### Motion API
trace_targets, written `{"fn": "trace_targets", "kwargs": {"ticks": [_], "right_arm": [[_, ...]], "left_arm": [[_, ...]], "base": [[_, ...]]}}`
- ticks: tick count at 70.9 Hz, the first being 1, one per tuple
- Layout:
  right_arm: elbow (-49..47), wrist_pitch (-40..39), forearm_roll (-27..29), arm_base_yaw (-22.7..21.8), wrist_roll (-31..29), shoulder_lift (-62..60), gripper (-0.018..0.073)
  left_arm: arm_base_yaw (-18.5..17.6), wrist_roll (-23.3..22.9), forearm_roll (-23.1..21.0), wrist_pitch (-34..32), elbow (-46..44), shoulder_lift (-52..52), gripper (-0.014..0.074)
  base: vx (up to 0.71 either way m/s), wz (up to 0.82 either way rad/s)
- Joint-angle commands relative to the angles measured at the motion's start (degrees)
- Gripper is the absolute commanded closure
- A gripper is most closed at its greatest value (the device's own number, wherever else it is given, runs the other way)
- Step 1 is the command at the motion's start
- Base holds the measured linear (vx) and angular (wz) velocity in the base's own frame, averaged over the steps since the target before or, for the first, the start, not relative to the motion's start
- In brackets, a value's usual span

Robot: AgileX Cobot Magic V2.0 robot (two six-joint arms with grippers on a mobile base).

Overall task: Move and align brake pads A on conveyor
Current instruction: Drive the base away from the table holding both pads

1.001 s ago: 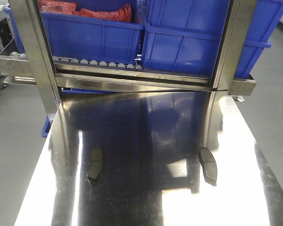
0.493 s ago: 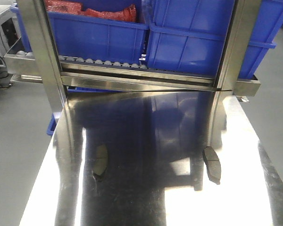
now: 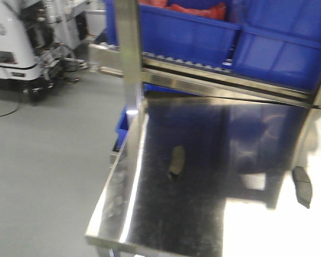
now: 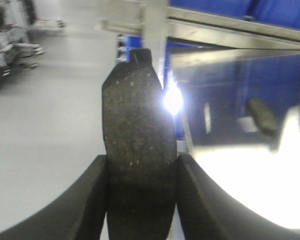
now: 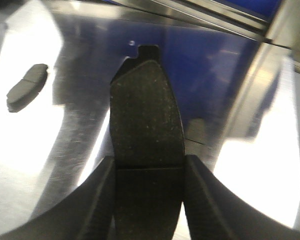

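My left gripper [image 4: 142, 160] is shut on a brake pad [image 4: 135, 115], gritty face towards the camera, held over the steel table's left edge with grey floor behind. My right gripper [image 5: 149, 162] is shut on a second brake pad [image 5: 145, 105] above the steel table. Two more pads lie on the table: one left of the middle [image 3: 176, 160] and one at the right [image 3: 302, 184]. A lying pad also shows in the left wrist view [image 4: 262, 114] and in the right wrist view [image 5: 27, 87]. The conveyor is out of view. Neither gripper shows in the front view.
The shiny steel table [image 3: 123, 203] has its left edge and front corner in view. A roller rack with blue bins [image 3: 203, 32] and steel posts [image 3: 129, 48] stands behind it. A white machine [image 3: 16, 37] stands on the grey floor at far left.
The front view has swung left: the table and rack have shifted right in the frame, and more of the floor and the white machine have come into view. The two lying pads have not moved on the table.
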Motion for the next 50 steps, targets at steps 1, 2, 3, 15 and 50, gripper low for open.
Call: {"fn": "trace_targets", "kwargs": {"ticks": [1, 2, 3, 15, 50], "right_arm": [[-1.8, -5.1, 0.3, -0.1, -0.5, -0.2, 0.0352], [-1.8, -5.1, 0.3, -0.1, -0.5, -0.2, 0.0352], [-1.8, -5.1, 0.3, -0.1, -0.5, -0.2, 0.0352], [-1.8, -5.1, 0.3, -0.1, -0.5, -0.2, 0.0352], [-1.8, -5.1, 0.3, -0.1, -0.5, -0.2, 0.0352]], "left_arm": [[-0.2, -0.1, -0.5, -5.3, -1.6, 0.3, 0.0404], [-0.2, -0.1, -0.5, -5.3, -1.6, 0.3, 0.0404], [-0.2, -0.1, -0.5, -5.3, -1.6, 0.3, 0.0404], [-0.2, -0.1, -0.5, -5.3, -1.6, 0.3, 0.0404], [-0.2, -0.1, -0.5, -5.3, -1.6, 0.3, 0.0404]], "base": [[-0.16, 0.58], [-0.16, 0.58], [-0.16, 0.58], [-0.15, 0.55], [-0.1, 0.46]]}}
